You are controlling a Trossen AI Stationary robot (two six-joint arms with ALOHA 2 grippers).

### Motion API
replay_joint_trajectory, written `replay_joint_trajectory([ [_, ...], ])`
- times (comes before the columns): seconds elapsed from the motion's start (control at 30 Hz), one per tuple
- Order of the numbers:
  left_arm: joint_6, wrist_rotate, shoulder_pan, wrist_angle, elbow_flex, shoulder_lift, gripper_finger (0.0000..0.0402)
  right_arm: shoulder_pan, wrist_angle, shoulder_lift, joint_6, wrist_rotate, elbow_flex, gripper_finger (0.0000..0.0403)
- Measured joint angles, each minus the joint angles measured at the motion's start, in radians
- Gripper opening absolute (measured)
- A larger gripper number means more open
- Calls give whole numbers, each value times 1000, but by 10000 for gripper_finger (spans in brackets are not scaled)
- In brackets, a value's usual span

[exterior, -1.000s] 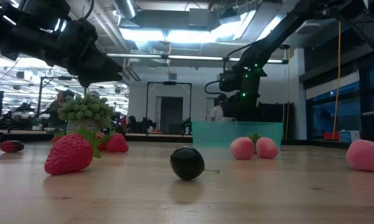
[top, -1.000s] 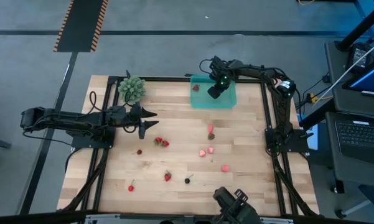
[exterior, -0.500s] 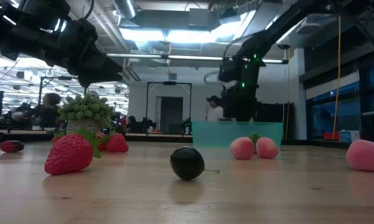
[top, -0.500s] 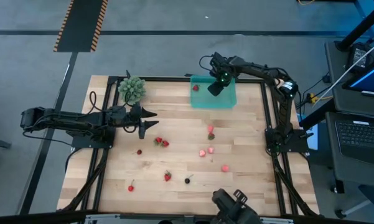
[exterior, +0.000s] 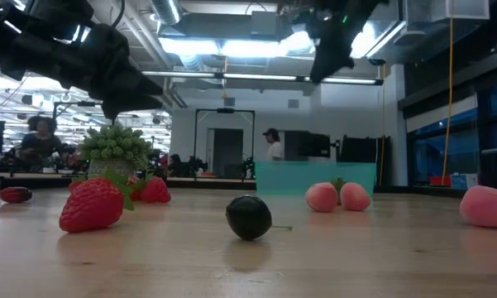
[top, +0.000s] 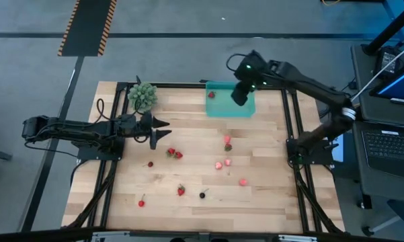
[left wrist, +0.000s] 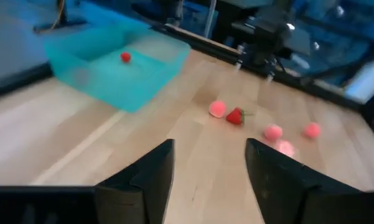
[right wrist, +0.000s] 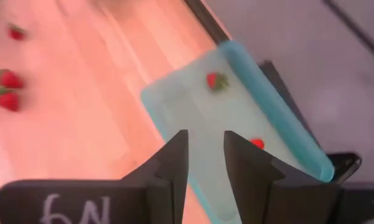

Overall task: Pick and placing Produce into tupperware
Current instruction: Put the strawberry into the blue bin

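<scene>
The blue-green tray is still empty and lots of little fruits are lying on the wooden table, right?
Not quite. The tray is not empty: the right wrist view shows two red fruits in it, a strawberry and a smaller red piece. The rest is right: many little fruits lie on the wooden table.

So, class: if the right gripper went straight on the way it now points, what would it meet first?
Probably the floor of the shallow teal plastic tray: the right gripper, empty with its fingers slightly parted, hangs over it pointing down, beside two small red fruit pieces. Depth is unclear.
</scene>
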Motion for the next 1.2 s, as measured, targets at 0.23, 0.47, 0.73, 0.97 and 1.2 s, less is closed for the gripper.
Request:
replay_joint_trajectory([
  [0.23, -103, -50, -99, -108, 130, 112, 188, 100, -38, -138, -15, 22, 0, 105],
  [0.47, -379, -214, -173, -1006, 517, 294, 188, 138, -118, -170, 11, 107, -2, 105],
  [0.73, -748, -156, -181, -1228, 567, 434, 188, 139, -208, -166, 17, 109, -2, 105],
  [0.97, -858, -133, -177, -1274, 533, 512, 188, 139, -205, -166, 10, 109, -2, 105],
  [1.2, -875, -212, -137, -1233, 533, 553, 188, 139, -203, -166, 8, 109, -2, 105],
])
